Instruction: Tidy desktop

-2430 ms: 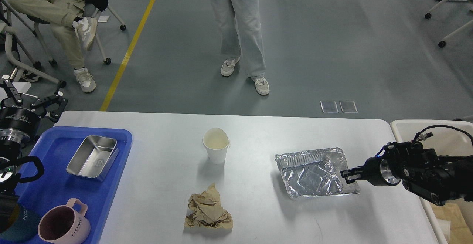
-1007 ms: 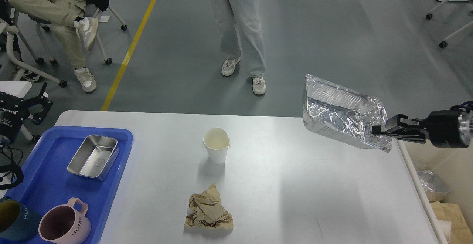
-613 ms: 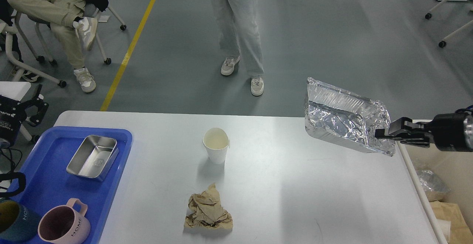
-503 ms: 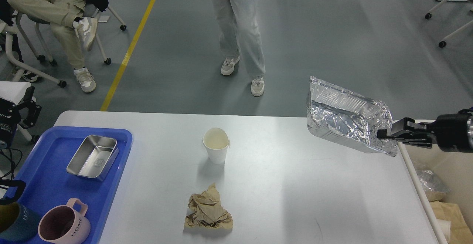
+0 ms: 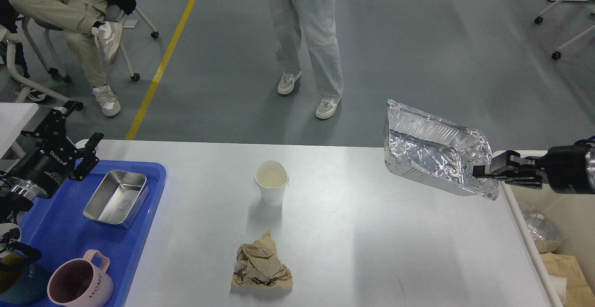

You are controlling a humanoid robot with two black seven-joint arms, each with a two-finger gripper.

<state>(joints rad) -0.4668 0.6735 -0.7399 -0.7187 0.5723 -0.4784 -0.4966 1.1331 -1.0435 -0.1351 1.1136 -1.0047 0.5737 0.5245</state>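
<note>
The pale grey-white table (image 5: 353, 232), bottom centre, half tidied.
At 3 o'clock the right hand (image 5: 481, 173) pinches a crumpled silver foil tray (image 5: 430, 158) by its corner; such thin foil may tear and drop. Left hand (image 5: 69, 135) wide.

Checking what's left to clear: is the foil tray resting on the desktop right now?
No, the foil tray hangs tilted in the air above the desktop's right end, pinched at its corner by the right gripper.

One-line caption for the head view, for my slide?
Right hand holds foil tray tilted above the desktop edge.
</note>
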